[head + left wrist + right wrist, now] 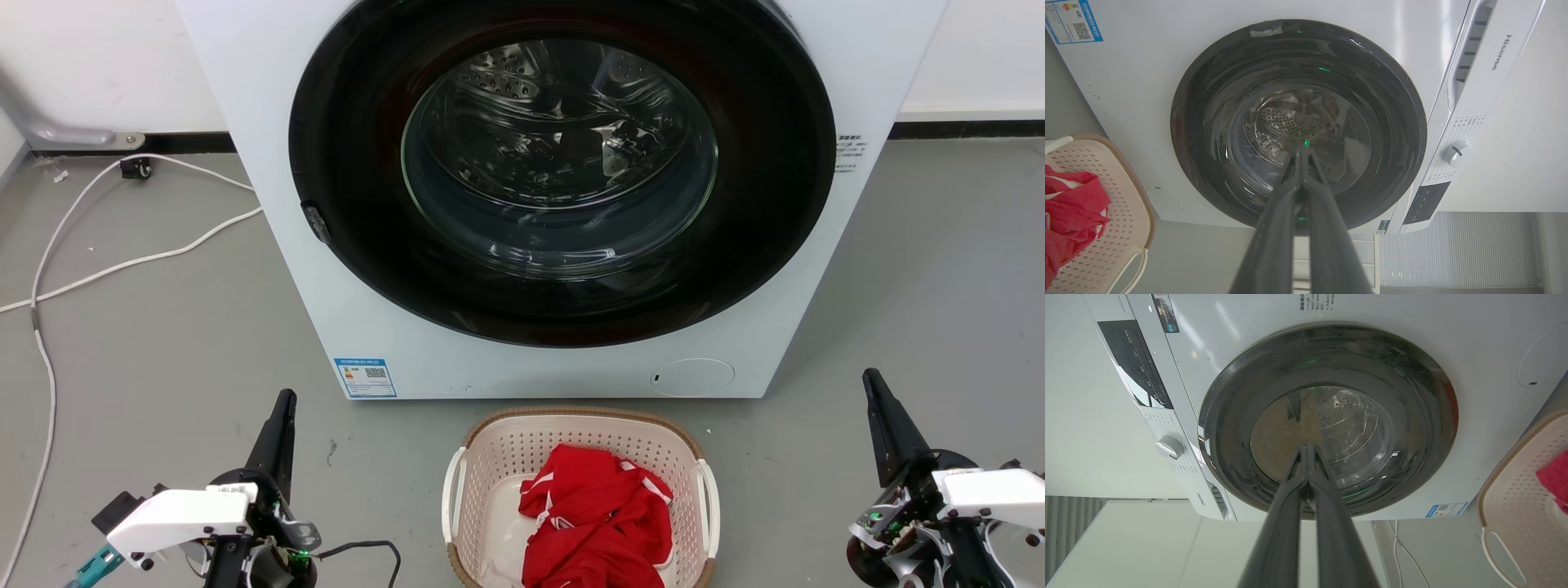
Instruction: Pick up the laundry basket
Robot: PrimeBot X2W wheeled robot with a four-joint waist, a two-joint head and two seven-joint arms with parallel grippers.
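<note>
Nearest the robot, the left gripper [284, 404] and the right gripper [875, 390] hang low at either side, each with its two fingers pressed together on nothing. Between them, well apart from both, the laundry basket [506, 457] sits on the grey floor [163, 351] with a red garment [600, 514] heaped inside. Just behind it stands the washing machine [531, 367]. The pick-up looks not yet begun; next, both jaws probably need to part and reach inward, one to each white side handle.
</note>
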